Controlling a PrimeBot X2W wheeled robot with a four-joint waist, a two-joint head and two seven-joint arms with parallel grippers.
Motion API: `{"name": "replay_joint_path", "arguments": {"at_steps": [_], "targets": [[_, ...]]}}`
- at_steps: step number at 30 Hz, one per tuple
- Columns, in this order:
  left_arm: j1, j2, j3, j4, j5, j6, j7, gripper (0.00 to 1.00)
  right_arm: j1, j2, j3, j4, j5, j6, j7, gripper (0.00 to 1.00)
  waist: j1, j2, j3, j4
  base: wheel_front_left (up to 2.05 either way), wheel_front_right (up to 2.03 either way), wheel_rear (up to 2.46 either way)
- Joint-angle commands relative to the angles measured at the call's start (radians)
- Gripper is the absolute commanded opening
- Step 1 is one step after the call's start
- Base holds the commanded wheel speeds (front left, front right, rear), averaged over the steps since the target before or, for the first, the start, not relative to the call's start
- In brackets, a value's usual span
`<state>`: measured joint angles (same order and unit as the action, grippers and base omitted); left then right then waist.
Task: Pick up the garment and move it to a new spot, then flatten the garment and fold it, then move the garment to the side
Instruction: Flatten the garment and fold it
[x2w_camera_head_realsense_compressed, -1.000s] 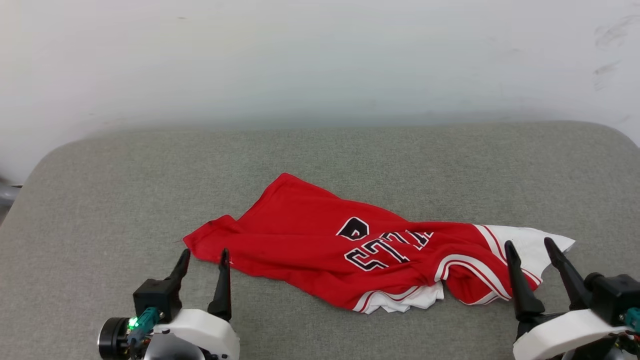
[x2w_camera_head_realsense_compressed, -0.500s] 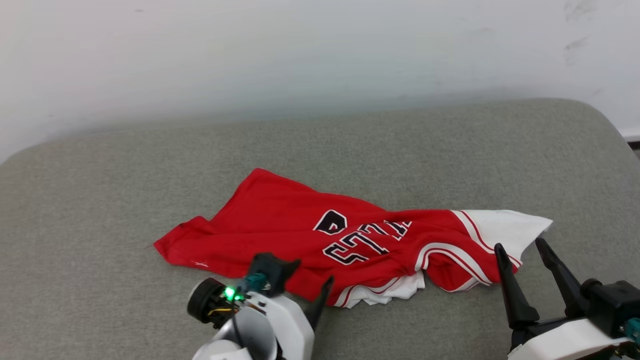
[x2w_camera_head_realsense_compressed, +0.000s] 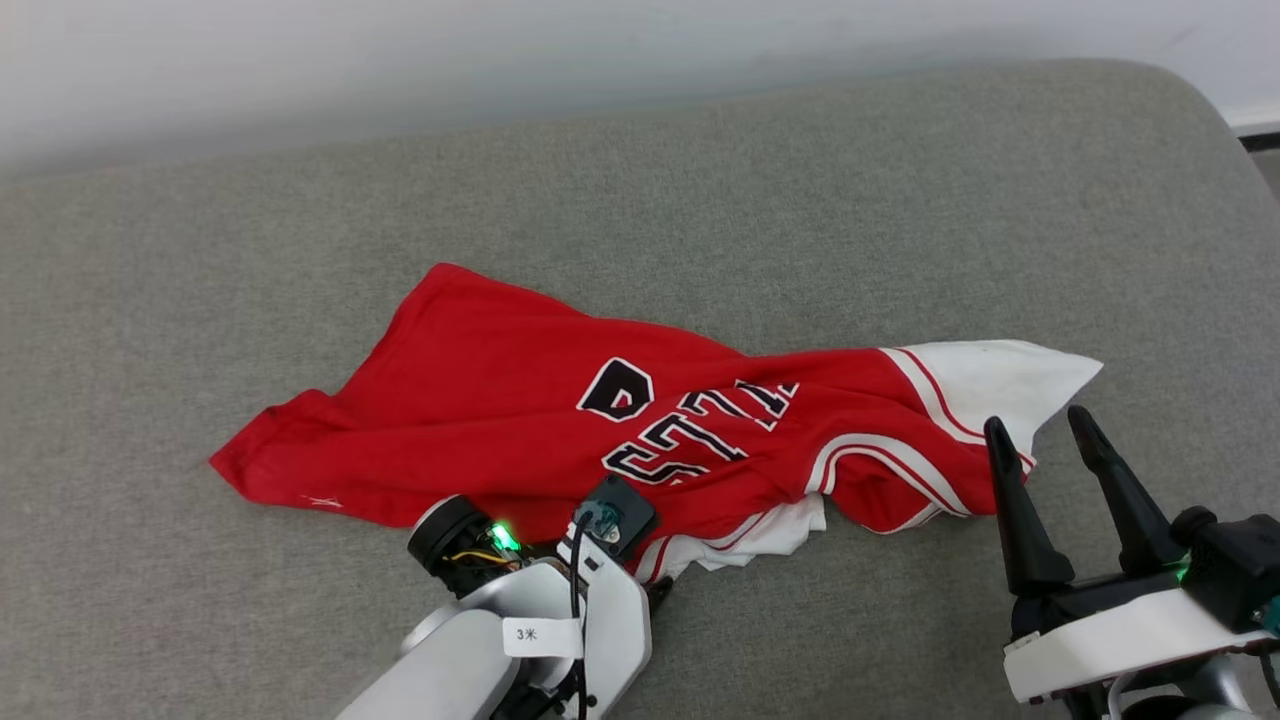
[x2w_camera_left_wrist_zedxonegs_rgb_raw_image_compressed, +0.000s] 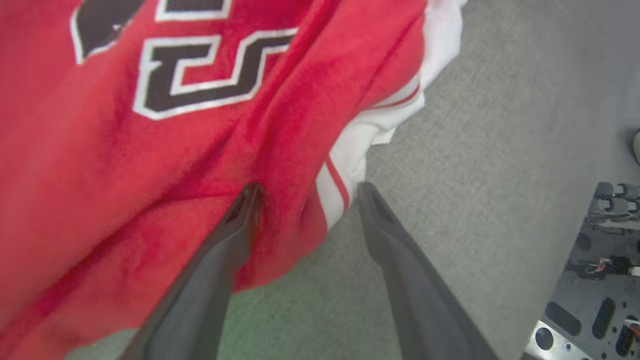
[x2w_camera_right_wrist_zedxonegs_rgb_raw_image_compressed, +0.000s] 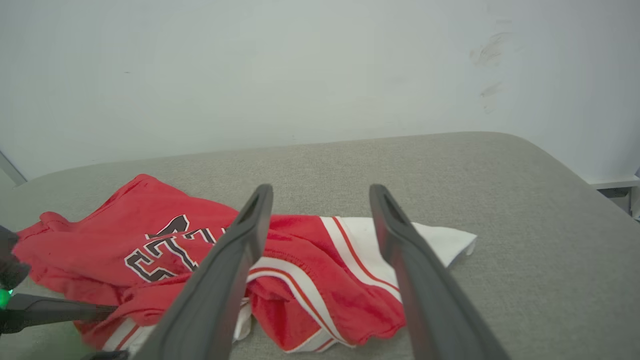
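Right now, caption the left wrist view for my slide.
Open left pincer straddles the edge of the crumpled red garment on a grey cushion.

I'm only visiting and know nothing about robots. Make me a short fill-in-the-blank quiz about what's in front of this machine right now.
The garment is mostly ____. It lies crumpled on a ____ cushioned surface. The left gripper has its jaws ____ at the garment's near edge. The right gripper hovers beside the ____ sleeve.
Missing words: red; grey; open; white.
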<state>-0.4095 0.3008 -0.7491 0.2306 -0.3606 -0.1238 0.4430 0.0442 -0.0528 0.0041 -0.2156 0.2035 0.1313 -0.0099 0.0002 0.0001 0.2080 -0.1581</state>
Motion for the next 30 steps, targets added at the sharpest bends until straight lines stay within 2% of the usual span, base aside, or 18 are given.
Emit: {"name": "replay_joint_path", "arguments": {"at_steps": [1,6,7,8,9,13,20,25,30], "targets": [[-0.017,0.006,-0.013,0.009,-0.007,-0.005,0.013,1.0,-0.012,0.004,0.002,0.003,0.007,-0.001,-0.008,1.0,-0.0002,-0.0001,0.033,-0.02,0.0,0.0,0.0],[-0.055,0.058,-0.153,0.055,-0.076,-0.008,0.101,1.0,-0.032,0.004,0.004,0.029,0.027,-0.001,-0.035,1.0,-0.0002,-0.0001,0.065,-0.036,0.0,0.0,0.0],[-0.063,0.07,-0.182,0.056,-0.097,-0.008,0.109,0.56,-0.034,0.004,0.003,0.035,0.032,-0.001,-0.038,1.0,-0.0002,-0.0001,0.068,-0.038,0.0,0.0,0.0],[-0.069,0.082,-0.206,0.055,-0.121,-0.009,0.115,0.22,-0.036,0.004,0.002,0.04,0.031,-0.001,-0.043,1.0,-0.0002,-0.0001,0.069,-0.038,0.0,0.0,0.0],[-0.077,0.094,-0.225,0.052,-0.136,-0.009,0.116,0.0,-0.038,0.004,-0.001,0.043,0.035,-0.001,-0.044,1.0,-0.0002,-0.0001,0.069,-0.037,0.0,0.0,0.0],[-0.124,0.141,-0.249,0.006,-0.172,-0.009,0.074,0.0,-0.035,0.004,-0.012,0.064,0.04,-0.001,-0.052,1.0,-0.0002,-0.0001,0.048,-0.025,0.0,0.0,0.0],[-0.134,0.196,-0.224,-0.161,-0.172,0.002,0.017,0.0,-0.003,0.004,-0.035,0.093,0.047,-0.001,-0.042,1.0,-0.0002,-0.0001,-0.032,0.03,0.0,0.0,0.0],[-0.101,0.249,-0.216,-0.302,-0.18,0.03,0.038,0.0,0.018,0.004,-0.049,0.098,0.05,-0.001,-0.029,1.0,-0.0002,-0.0001,-0.079,0.082,0.0,0.0,0.0],[-0.041,0.318,-0.2,-0.432,-0.195,0.087,0.075,0.0,0.041,0.003,-0.062,0.096,0.051,-0.001,-0.018,1.0,-0.0002,-0.0001,-0.111,0.131,0.0,0.0,0.0]]}}
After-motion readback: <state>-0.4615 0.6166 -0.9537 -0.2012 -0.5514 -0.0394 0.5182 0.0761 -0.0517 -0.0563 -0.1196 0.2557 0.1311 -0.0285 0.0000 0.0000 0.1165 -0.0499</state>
